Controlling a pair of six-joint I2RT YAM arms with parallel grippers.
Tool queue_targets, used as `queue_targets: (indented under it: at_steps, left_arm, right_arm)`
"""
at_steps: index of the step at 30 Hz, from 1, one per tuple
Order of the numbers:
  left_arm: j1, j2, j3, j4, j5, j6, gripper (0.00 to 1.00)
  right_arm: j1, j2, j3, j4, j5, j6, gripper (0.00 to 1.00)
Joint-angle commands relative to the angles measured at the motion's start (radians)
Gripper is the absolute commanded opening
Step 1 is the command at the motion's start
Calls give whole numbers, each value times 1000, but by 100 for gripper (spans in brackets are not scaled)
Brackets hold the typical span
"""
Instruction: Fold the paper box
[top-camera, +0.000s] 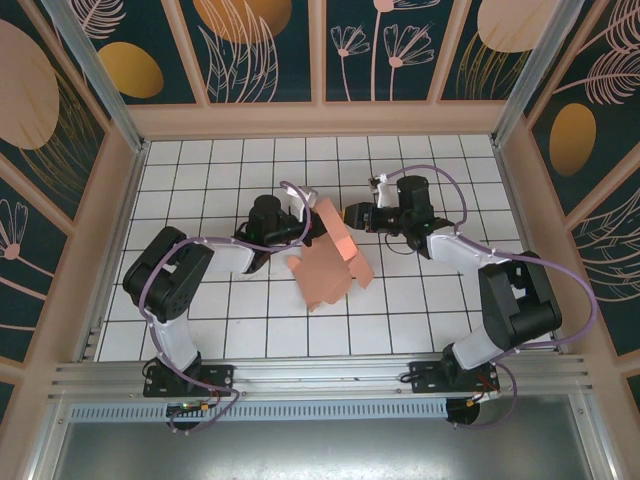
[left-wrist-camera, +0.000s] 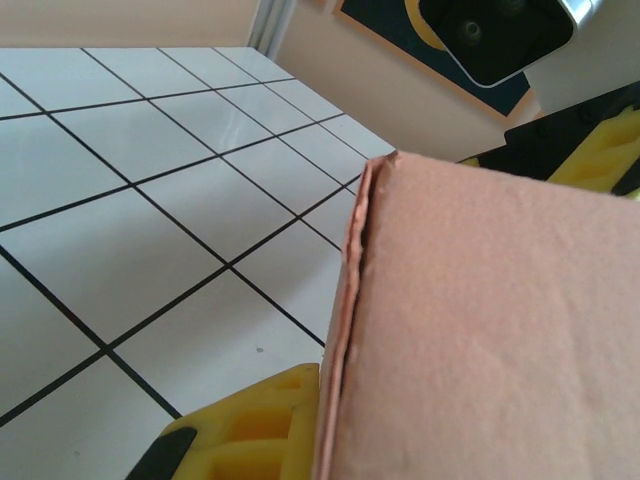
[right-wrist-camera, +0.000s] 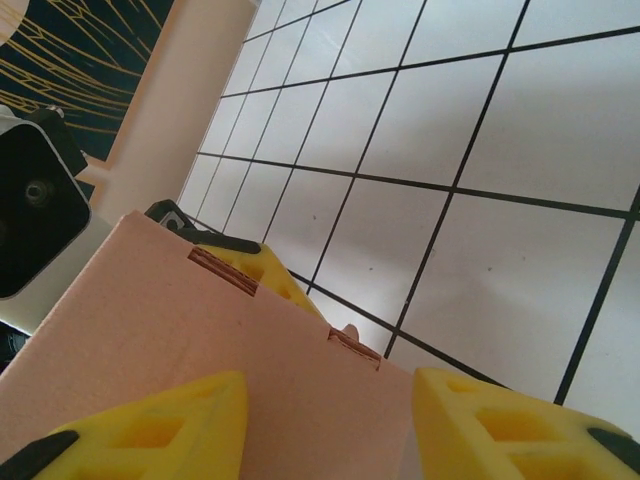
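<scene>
paper box — left gripper pinches it, right gripper spread around its edge.

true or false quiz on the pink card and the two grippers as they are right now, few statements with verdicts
1. The salmon-pink thin card paper box lies flat on the white tiled table, far from both arms. False: it sits tilted at the middle, between the left gripper and the right gripper.
2. The left gripper is shut on the card, one yellow finger against its edge. True.
3. The right gripper's yellow fingers are pressed together. False: they stand apart, with card between them.
4. The card's edge has slots cut into it. True.
</scene>
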Motion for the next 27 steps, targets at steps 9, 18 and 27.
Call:
queue_targets:
  at_steps: [9, 18, 27]
  left_arm:
    - [0, -30, 42, -19, -113, -92, 0]
    - [-1, -40, 34, -55, -190, -109, 0]
    - [-1, -95, -20, 54, -392, -422, 0]
  right_arm:
    - [98, 34, 11, 56, -65, -7, 46]
    - [-49, -76, -64, 64, 66, 47, 50]
    - [-218, -356, -245, 186, 221, 147, 62]
